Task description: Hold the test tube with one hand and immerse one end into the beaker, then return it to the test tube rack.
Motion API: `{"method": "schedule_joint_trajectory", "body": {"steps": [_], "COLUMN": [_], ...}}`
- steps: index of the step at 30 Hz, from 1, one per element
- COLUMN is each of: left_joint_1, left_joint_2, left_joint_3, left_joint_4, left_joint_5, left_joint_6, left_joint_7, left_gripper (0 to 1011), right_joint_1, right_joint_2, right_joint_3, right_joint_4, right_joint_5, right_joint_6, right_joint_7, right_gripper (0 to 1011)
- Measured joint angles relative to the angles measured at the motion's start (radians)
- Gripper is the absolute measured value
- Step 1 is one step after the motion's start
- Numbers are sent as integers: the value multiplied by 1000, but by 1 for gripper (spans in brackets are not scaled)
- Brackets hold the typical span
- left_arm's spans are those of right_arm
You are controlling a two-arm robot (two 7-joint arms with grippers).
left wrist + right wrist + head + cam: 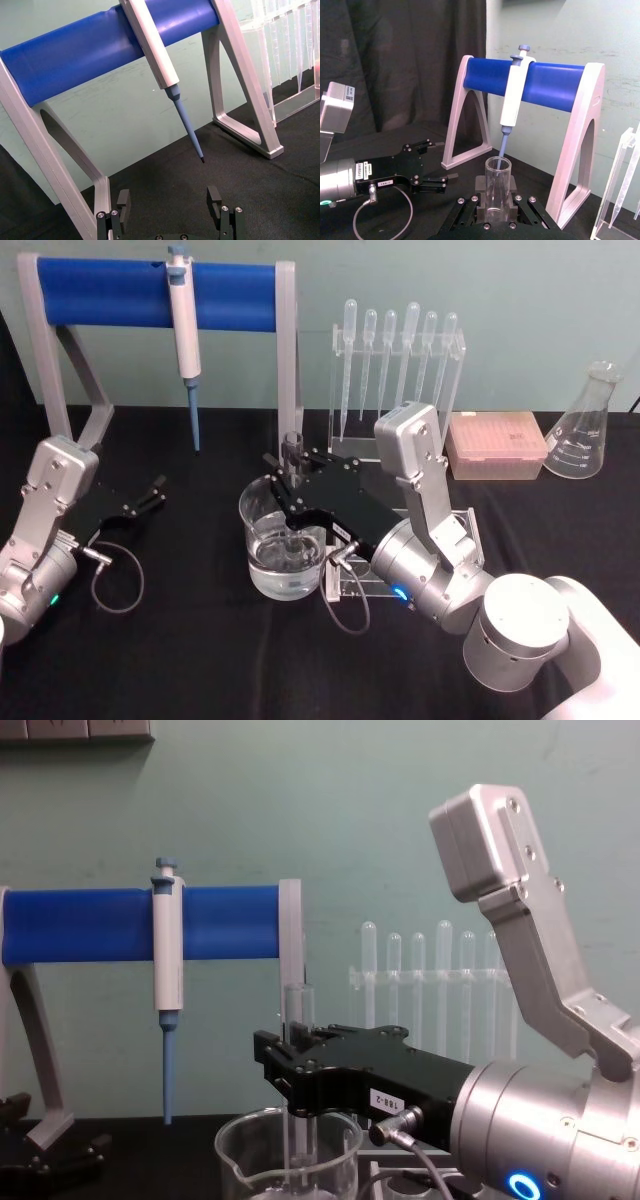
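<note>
Head view: blocky black right hand [291, 483] tight around upright clear glass test tube [291, 451] in wide beaker [251, 532]

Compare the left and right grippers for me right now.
The right gripper is shut on the test tube, holding it upright in the beaker; the left gripper is open, holding nothing. The right gripper works centrally; the left gripper sits low at the left. Both are black.
</note>
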Motion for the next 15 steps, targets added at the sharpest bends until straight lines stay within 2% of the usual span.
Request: {"method": "schedule_joint_trajectory", "body": {"steps": [15], "left_joint_1": [0], "left_joint_2": [0], "left_joint_3": [0], "left_joint_4": [0], "left_joint_5": [0], "left_joint_6": [0], "left_joint_7": [0], "left_gripper": [1000], "right_joint_1": [0], "right_joint_2": [0], "right_joint_3": [0], "right_joint_4": [0], "right_joint_5": [0], "right_joint_6": [0], "right_joint_7": [-1], "right_gripper": [228]}}
